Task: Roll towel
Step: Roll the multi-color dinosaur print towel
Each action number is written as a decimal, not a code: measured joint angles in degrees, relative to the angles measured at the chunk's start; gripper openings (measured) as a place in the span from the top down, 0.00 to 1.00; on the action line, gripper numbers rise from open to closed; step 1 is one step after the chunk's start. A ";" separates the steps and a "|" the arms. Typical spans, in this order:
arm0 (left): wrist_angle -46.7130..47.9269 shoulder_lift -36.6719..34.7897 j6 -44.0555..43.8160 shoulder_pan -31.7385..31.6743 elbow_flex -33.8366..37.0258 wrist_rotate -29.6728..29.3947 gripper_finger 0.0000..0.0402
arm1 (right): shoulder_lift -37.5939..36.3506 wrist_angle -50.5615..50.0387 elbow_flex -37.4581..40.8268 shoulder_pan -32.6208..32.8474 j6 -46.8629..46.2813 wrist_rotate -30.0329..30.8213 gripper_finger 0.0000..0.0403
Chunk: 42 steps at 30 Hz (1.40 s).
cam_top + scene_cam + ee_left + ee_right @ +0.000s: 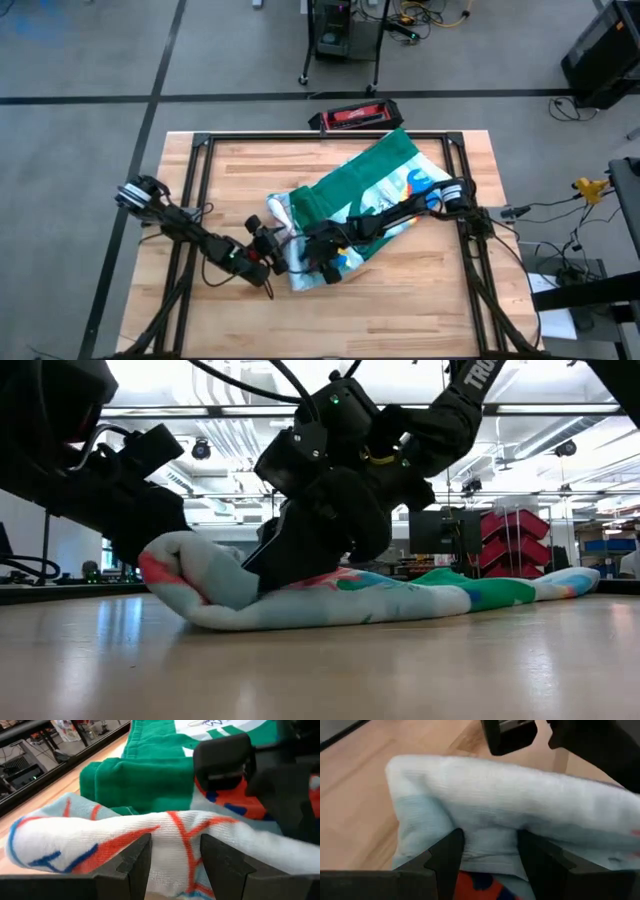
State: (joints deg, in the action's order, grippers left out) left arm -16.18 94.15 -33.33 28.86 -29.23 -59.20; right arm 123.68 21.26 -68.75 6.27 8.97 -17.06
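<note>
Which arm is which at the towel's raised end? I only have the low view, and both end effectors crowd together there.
Observer: From above, the left end effector sits at the bunched end of the towel, with the right end effector just beside it.
Operator: Are they gripping cloth?
Observer: The left wrist view shows a printed fold filling the gap between its fingers.
Operator: And the right?
Observer: Its wrist view shows a pale fold between its fingers.

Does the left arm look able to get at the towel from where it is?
Yes, it seems so: the left end effector already has a fold of the towel between its fingers, nothing blocking it.
</note>
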 joint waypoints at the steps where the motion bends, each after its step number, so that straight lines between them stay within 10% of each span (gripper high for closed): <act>1: -0.68 0.06 0.69 -0.38 0.00 0.25 0.61 | -0.07 -0.13 -0.02 0.00 -0.01 0.11 0.55; 14: -3.28 1.26 2.90 -2.77 0.00 1.77 0.61 | -10.35 -11.72 2.97 -0.14 3.21 4.08 0.55; 26: -4.84 1.26 2.88 -3.67 -0.02 1.96 0.61 | -4.74 3.48 5.88 1.75 -5.89 3.61 0.55; 42: -5.08 1.48 9.35 -5.62 -3.54 4.70 0.61 | -13.35 -4.62 8.22 2.02 -3.35 8.59 0.55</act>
State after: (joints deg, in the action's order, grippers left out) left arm -21.26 95.64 -23.98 23.24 -32.77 -54.50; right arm 110.32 16.63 -60.53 8.29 5.62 -8.46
